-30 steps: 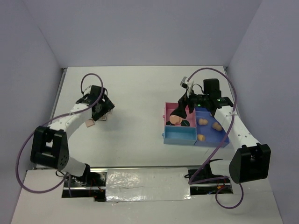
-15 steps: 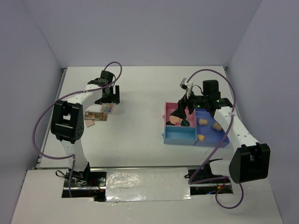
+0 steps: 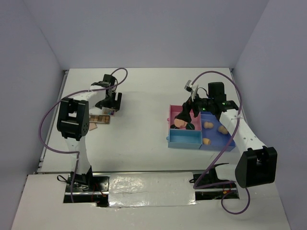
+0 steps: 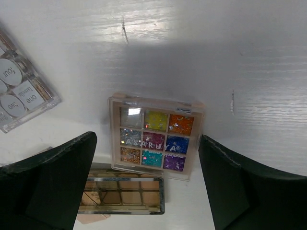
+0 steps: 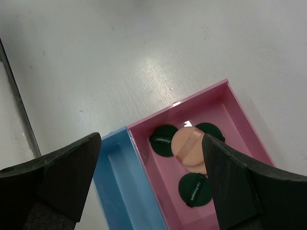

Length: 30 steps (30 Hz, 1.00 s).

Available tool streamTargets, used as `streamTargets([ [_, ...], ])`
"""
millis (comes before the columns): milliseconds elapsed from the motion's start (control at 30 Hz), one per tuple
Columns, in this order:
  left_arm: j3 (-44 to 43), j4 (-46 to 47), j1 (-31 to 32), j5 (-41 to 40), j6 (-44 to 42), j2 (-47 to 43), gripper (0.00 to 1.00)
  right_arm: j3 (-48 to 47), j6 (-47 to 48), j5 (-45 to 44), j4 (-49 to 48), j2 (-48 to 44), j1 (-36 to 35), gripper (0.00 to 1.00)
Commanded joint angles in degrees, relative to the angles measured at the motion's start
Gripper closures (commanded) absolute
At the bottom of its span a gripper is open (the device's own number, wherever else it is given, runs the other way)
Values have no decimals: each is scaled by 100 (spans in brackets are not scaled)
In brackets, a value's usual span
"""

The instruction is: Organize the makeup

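Observation:
My left gripper (image 3: pixel 110 102) is open and empty, hovering over a glitter palette (image 4: pixel 156 141) of coloured squares on the table. A nude-toned palette (image 4: pixel 122 195) lies just in front of it, and a clear palette with round labels (image 4: pixel 19 91) lies to the left. My right gripper (image 3: pixel 184 115) is open and empty above the tray's pink compartment (image 5: pixel 220 103). That compartment holds three dark green discs (image 5: pixel 164 140) and flat peach pads (image 5: pixel 188 146). Three peach sponges (image 3: pixel 209 125) lie in the dark blue compartment.
The pink-and-blue tray (image 3: pixel 169 139) stands at right centre; its light blue front compartment (image 5: pixel 117 184) holds nothing. A small peach piece (image 3: pixel 92 126) lies beside the palettes. The left table edge has a metal rail (image 3: pixel 56 103).
My left arm has swung round and its gripper stayed over the palettes, shifting toward the back and coming down nearer to them. The right arm has not moved.

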<state>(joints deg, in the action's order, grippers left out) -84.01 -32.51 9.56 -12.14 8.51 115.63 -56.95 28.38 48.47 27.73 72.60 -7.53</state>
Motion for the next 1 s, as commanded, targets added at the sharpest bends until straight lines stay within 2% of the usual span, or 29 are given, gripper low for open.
streamTargets([
  [0,-204,17,-156,247,-297,135,1,-97,27,-48,-145,53,-47,7],
  [200,-72,166,-209,607,-377,196,4,-176,10,-57,-153,123,-29,7],
  [400,182,368,-218,897,-254,231,16,-203,36,-92,-127,132,-29,7],
  [600,420,605,-253,1117,-26,188,33,-159,106,-118,-83,9,-20,7],
  [667,447,658,-253,1161,19,126,45,-141,115,-127,-83,-9,-3,7],
  [700,464,711,-253,1161,71,48,57,-124,124,-118,-74,-26,-3,7],
  [833,561,965,-253,1433,247,-399,76,-115,124,-118,-74,-70,23,7],
  [967,1042,1597,-183,2266,615,-1321,83,-115,115,-127,-74,-123,67,7],
])
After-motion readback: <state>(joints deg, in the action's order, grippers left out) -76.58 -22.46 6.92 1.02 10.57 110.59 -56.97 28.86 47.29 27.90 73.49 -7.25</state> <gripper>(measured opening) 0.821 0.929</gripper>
